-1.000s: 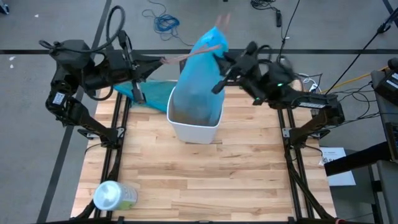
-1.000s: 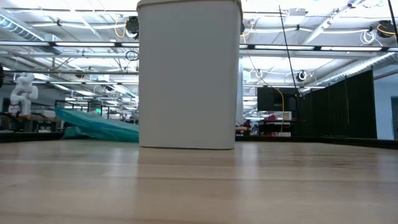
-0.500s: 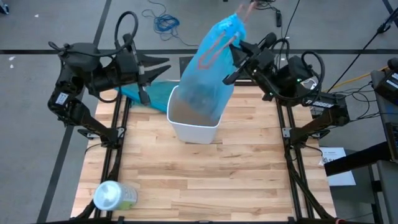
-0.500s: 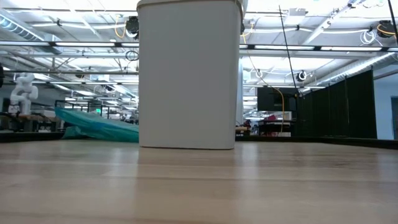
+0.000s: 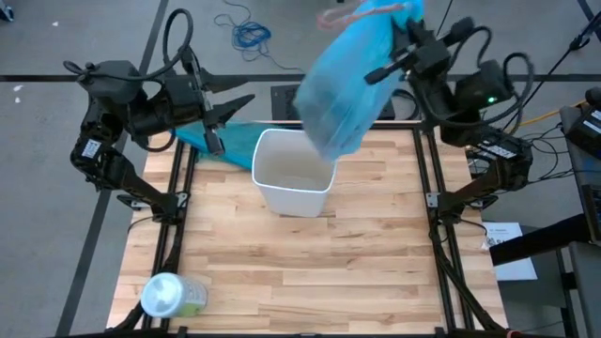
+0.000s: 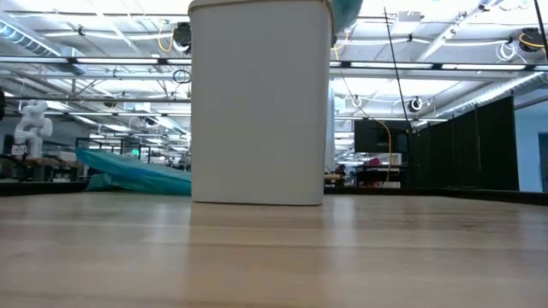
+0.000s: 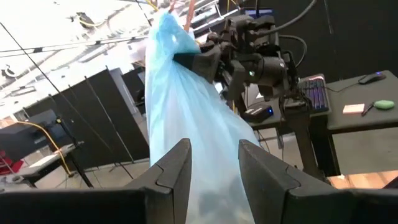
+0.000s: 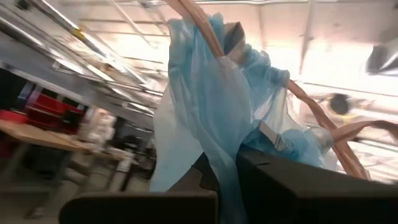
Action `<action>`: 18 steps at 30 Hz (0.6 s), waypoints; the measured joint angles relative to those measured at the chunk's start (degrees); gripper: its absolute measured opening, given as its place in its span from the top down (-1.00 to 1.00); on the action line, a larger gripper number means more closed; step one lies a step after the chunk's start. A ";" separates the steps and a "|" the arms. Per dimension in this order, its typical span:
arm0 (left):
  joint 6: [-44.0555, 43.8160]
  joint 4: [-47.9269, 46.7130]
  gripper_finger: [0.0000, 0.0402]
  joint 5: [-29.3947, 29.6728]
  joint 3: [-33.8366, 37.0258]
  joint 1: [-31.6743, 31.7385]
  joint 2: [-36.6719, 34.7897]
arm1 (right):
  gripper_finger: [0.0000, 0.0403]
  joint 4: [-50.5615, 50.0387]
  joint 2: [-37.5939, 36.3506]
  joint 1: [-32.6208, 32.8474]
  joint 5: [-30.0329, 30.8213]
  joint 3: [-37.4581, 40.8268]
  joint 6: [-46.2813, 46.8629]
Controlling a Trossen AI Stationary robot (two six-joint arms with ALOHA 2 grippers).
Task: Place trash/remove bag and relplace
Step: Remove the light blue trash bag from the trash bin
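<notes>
A wooden counter (image 5: 310, 272) carries a white bin (image 5: 292, 184) near its far edge; above and beyond the bin the right gripper (image 5: 399, 52) is pinched on the gathered top of the pale blue bag (image 5: 346, 89), which hangs below it, clear of the bin's rim, dark shapes showing faintly through the plastic; the left gripper (image 5: 223, 101) hovers apart from the bag, fingers (image 7: 176, 172) spread and empty, with a teal bag (image 5: 230, 145) lying on the counter beneath it; a green container (image 5: 169, 296) lies near the front corner.
</notes>
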State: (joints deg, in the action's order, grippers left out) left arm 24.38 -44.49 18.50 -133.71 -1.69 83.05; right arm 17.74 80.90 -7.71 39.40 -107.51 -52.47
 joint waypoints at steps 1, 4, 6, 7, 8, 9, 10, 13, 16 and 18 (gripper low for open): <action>0.02 0.02 0.36 0.00 0.00 0.00 -0.04 | 1.00 -0.15 -0.02 -0.41 0.24 -0.59 -0.67; 0.03 0.01 0.36 0.15 0.00 0.00 -0.05 | 1.00 -1.10 -0.02 -1.46 2.34 -2.20 -2.10; 0.09 0.00 0.36 0.99 0.00 0.00 -0.05 | 1.00 -2.11 -0.02 -2.24 3.15 -2.84 -2.63; 0.08 0.00 0.36 1.11 0.00 0.00 -0.05 | 1.00 -2.43 -0.02 -2.61 3.44 -2.90 -2.67; 0.08 0.00 0.36 1.16 0.00 0.00 -0.05 | 1.00 -2.61 -0.02 -2.92 4.14 -2.90 -2.70; 0.08 -0.05 0.36 1.20 0.00 0.00 -0.05 | 1.00 -3.31 -0.02 -3.24 4.80 -2.90 -2.68; 0.08 -0.09 0.36 1.25 0.00 0.00 -0.05 | 1.00 -4.55 -0.02 -3.58 5.46 -2.90 -2.35; 0.07 -0.53 0.36 1.29 0.00 0.00 -0.05 | 1.00 -9.51 -0.02 -5.06 6.29 -2.90 1.50; 0.06 -1.97 0.36 1.38 0.00 0.00 -0.07 | 1.00 -13.72 0.00 -7.07 8.07 -2.88 6.29; 0.00 -2.63 0.36 1.76 0.00 0.00 -0.07 | 1.00 -16.61 -0.01 -8.53 9.59 -2.75 9.01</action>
State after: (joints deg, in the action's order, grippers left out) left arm 24.39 -47.12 20.26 -133.71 -1.69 82.98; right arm 1.13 80.90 -16.24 48.99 -110.26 -43.47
